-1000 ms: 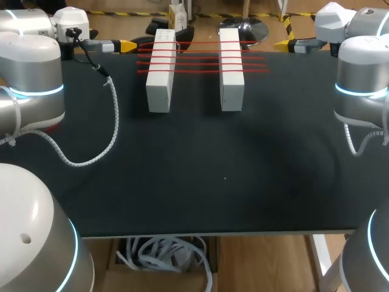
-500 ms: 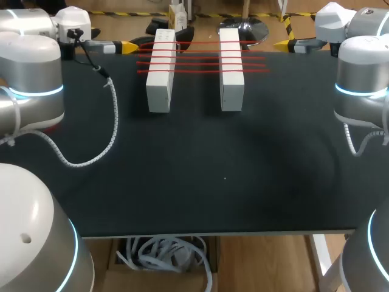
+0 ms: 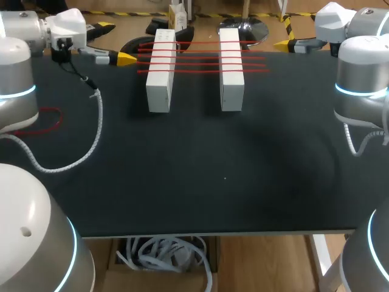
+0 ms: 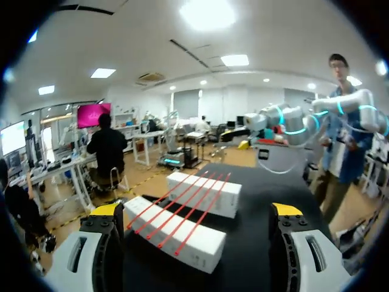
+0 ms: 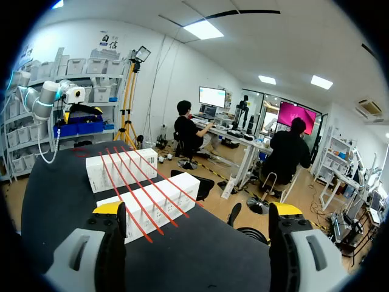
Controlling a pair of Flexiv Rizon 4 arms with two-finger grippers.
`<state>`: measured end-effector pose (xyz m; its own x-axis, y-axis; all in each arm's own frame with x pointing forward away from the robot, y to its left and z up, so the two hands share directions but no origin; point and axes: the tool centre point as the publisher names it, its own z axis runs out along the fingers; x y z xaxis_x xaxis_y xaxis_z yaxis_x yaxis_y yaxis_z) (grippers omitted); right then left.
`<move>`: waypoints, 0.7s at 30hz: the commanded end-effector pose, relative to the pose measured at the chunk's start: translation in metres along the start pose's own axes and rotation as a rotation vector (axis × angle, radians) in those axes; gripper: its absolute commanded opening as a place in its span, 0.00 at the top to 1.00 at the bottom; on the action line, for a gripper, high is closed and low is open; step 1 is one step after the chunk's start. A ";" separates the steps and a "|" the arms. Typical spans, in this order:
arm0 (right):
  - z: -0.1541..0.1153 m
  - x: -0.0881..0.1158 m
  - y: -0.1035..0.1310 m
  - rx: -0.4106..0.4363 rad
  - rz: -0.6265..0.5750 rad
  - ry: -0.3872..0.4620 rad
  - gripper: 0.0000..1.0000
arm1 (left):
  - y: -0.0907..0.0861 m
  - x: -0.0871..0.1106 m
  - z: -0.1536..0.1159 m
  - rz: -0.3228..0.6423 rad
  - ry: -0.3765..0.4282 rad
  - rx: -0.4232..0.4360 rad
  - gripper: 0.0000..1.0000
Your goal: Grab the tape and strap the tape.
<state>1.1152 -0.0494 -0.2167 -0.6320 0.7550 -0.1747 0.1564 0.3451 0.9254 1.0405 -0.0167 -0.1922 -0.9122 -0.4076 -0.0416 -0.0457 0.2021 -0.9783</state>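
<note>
Head view: the left gripper (image 3: pixel 126 58) hovers just beside the outer ends of five strands of red tape (image 3: pixel 200 58), which are stretched across two white blocks (image 3: pixel 160 85). The right gripper (image 3: pixel 281 44) hovers beyond the opposite ends of the strands. A loose red loop (image 3: pixel 50 109) lies on the black table (image 3: pixel 225 176), by the left arm. Left wrist view: the left gripper (image 4: pixel 195 210) has its fingers spread wide and empty, and the blocks (image 4: pixel 182 240) with their tape (image 4: pixel 182 210) lie just ahead of it, the strands running away from the fingertips. Right wrist view: the right gripper (image 5: pixel 195 209) is likewise spread and holds nothing, and the blocks (image 5: pixel 121 170) and tape (image 5: pixel 130 182) lie ahead of it and off towards one finger. The step in hand appears to be the approach to a grasp. It is best done by lowering one finger on each side of a single strand, clear of its neighbours, then pinching squarely and keeping the strand taut and level as it is laid. The marks on the block tops are too small to read, and no label shows on the tape.
</note>
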 end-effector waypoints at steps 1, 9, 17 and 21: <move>0.000 0.000 0.000 0.000 0.000 0.000 0.00 | 0.004 0.005 -0.007 0.042 0.083 0.104 0.00; 0.000 0.000 0.000 0.000 0.000 0.000 0.00 | 0.004 0.005 -0.007 0.042 0.083 0.104 0.00; 0.000 0.000 0.000 0.000 0.000 0.000 0.00 | 0.015 0.000 -0.013 0.130 0.108 0.160 0.00; 0.000 0.000 0.000 0.000 0.000 0.000 0.00 | 0.021 0.000 -0.007 0.178 0.181 0.165 0.00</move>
<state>1.1152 -0.0494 -0.2167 -0.6321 0.7549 -0.1745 0.1564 0.3450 0.9255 1.0256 -0.0096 -0.2023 -0.9450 -0.2624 -0.1951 0.1672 0.1248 -0.9780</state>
